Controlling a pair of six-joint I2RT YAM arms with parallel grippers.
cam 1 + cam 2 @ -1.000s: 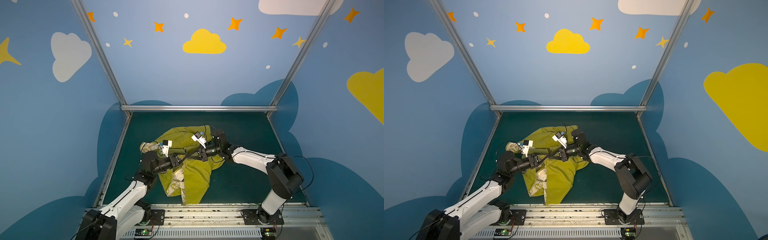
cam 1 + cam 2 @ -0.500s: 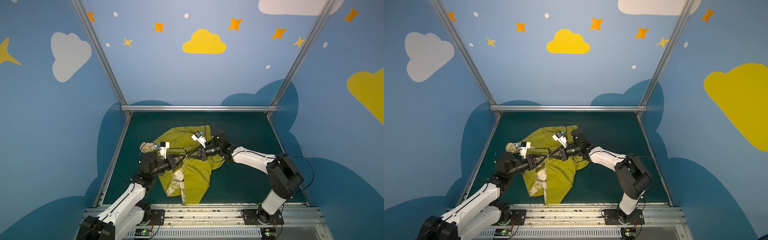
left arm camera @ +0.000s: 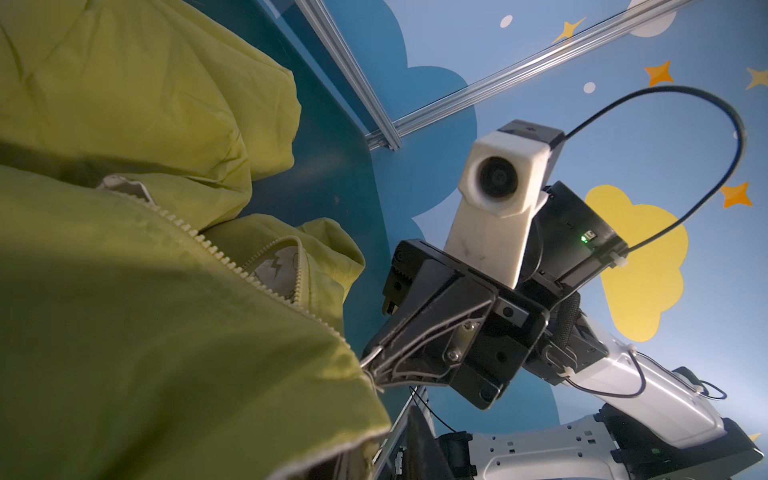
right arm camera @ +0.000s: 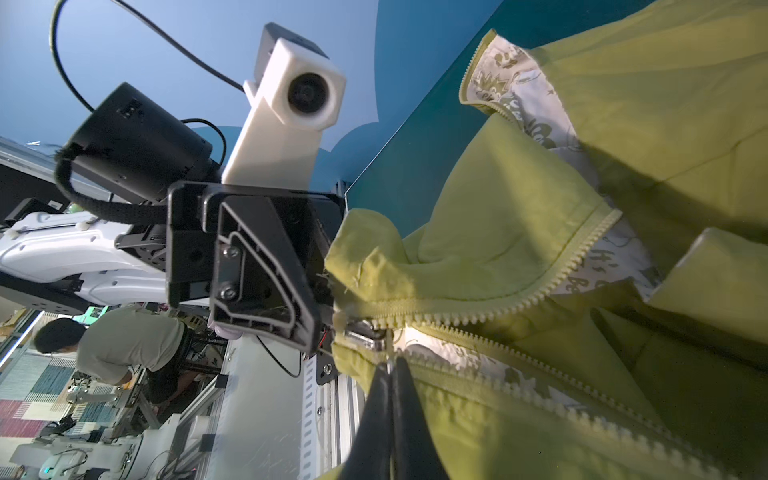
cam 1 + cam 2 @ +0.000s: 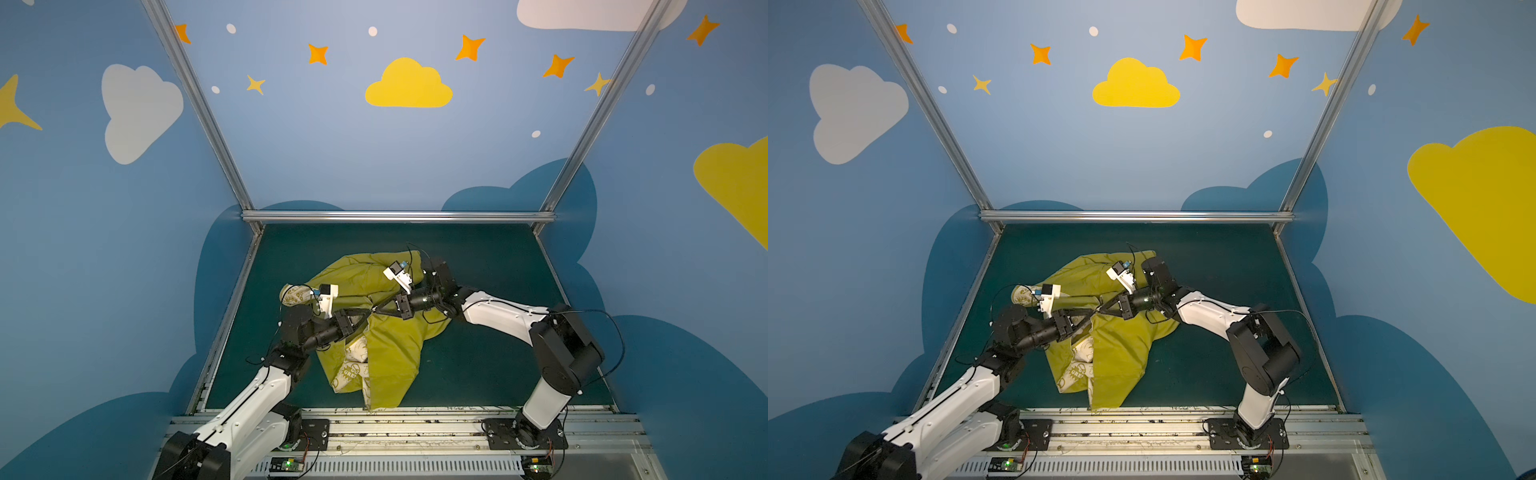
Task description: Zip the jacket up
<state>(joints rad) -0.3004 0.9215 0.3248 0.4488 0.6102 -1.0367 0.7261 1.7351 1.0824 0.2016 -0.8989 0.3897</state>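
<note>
**Yellow jacket [image 5: 390, 345]: slider pinched**

It lies crumpled mid-bench [image 5: 478, 266]. The right hand [image 4: 390, 368] is clamped tight on the slider [image 4: 379, 340] at the hem, and the unjoined teeth fork away from it. The left hand [image 5: 360, 322] is against the hem just beside; its grip is unclear.

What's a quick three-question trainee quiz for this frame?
1. True or false: the zipper of the jacket is fully closed.
2. The right gripper is shut on: A) a sleeve, B) the zipper pull, C) the hood.
3. What shows between the two open rows of teeth?
Key: 1 false; 2 B; 3 the printed lining.
</note>
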